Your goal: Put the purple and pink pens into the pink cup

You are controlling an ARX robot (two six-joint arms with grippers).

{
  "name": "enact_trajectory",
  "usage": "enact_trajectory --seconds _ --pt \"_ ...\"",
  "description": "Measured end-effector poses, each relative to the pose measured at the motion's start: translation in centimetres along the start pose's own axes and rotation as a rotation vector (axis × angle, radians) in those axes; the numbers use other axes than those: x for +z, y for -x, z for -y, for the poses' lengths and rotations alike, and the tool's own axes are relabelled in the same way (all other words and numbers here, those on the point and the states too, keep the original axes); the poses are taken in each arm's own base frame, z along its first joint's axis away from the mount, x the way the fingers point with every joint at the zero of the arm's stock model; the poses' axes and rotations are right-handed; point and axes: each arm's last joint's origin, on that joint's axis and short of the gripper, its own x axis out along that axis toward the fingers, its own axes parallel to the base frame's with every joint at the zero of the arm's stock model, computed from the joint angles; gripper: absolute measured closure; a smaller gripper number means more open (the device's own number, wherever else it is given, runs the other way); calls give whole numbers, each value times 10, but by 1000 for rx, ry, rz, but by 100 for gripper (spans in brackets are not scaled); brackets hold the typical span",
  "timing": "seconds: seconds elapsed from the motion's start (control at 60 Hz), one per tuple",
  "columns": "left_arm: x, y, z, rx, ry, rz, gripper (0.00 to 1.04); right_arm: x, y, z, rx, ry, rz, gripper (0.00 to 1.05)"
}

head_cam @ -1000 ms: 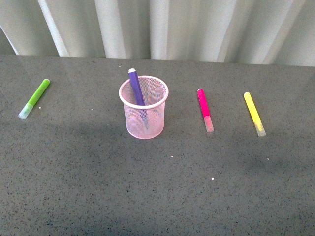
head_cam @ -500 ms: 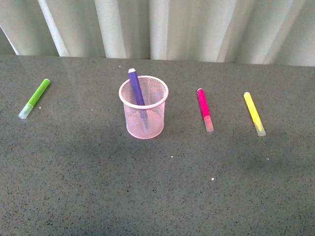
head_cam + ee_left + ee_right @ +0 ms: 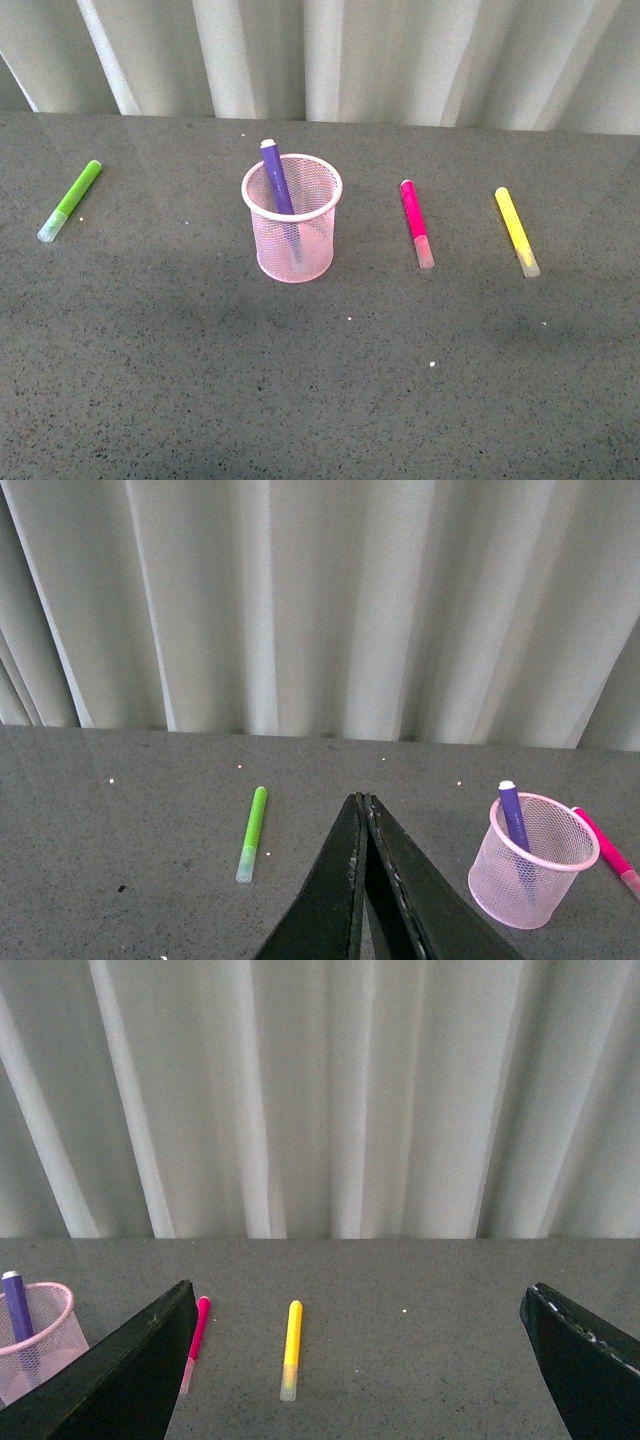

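Note:
The pink cup [image 3: 291,231] stands upright in the middle of the grey table. The purple pen [image 3: 277,178] leans inside it, its end above the rim. To the right of the cup the pink pen [image 3: 416,222] lies flat on the table. Neither arm shows in the front view. In the left wrist view my left gripper [image 3: 361,802] is shut with nothing in it, raised short of the cup [image 3: 531,861] and the purple pen [image 3: 513,813]. In the right wrist view my right gripper [image 3: 360,1305] is wide open, above the table near the pink pen [image 3: 194,1340].
A lime-green marker [image 3: 70,200] lies at the far left and a yellow marker [image 3: 517,231] at the right, beyond the pink pen. A pleated white curtain [image 3: 320,55] runs along the table's back edge.

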Motion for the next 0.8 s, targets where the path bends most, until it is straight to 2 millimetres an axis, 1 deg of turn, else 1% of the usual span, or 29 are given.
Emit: enact_trajectory --seconds 0.483,0.567,0.633,0.8 --pt "0 10 0 0 0 1 101 0 0 0 0 0 0 7" --pt "-5 17 0 -1 0 -34 101 0 0 0 0 0 0 7" --pt "-3 20 0 1 0 -7 101 0 0 0 0 0 0 7" --pt "-3 21 0 1 0 -5 101 0 0 0 0 0 0 7"
